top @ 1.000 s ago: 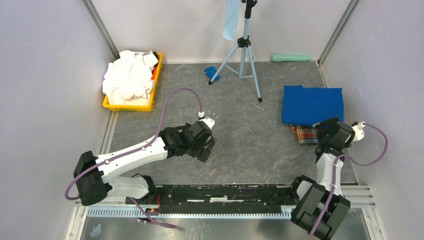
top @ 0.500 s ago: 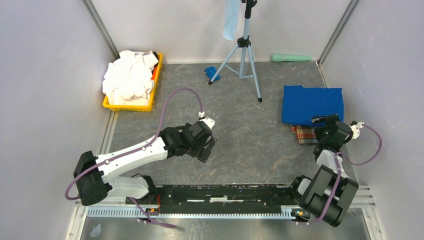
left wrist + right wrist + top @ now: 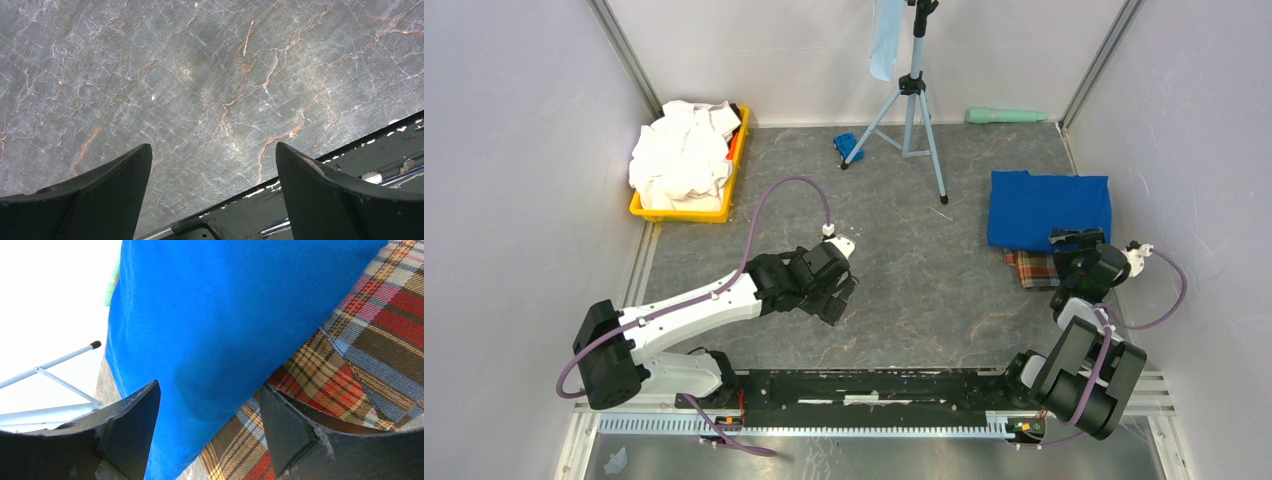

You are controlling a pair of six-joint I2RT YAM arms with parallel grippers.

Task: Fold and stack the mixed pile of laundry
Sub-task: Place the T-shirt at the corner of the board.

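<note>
The laundry pile (image 3: 684, 158), mostly white shirts with a black and an orange piece at its edge, fills a yellow tray (image 3: 646, 211) at the back left. At the right lies a folded royal-blue T-shirt (image 3: 1049, 208) (image 3: 225, 315) on a red-green plaid cloth (image 3: 1030, 268) (image 3: 370, 345). My right gripper (image 3: 1072, 239) (image 3: 209, 387) is at the near edge of this stack. Its jaws stand apart, one over the blue shirt, the other over the plaid. My left gripper (image 3: 839, 300) (image 3: 212, 147) hangs open over bare marble table, holding nothing.
A tripod (image 3: 914, 100) stands at the back middle with a pale-blue cloth (image 3: 886, 40) hanging from it. A small bright-blue object (image 3: 848, 146) lies by its foot. A green cylinder (image 3: 1006, 115) rests against the back wall. The black base rail (image 3: 864, 385) (image 3: 300, 210) runs along the near edge.
The right arm's elbow has swung and its gripper has edged onto the blue shirt's near edge, jaws narrowing a little. The left arm has not moved.
</note>
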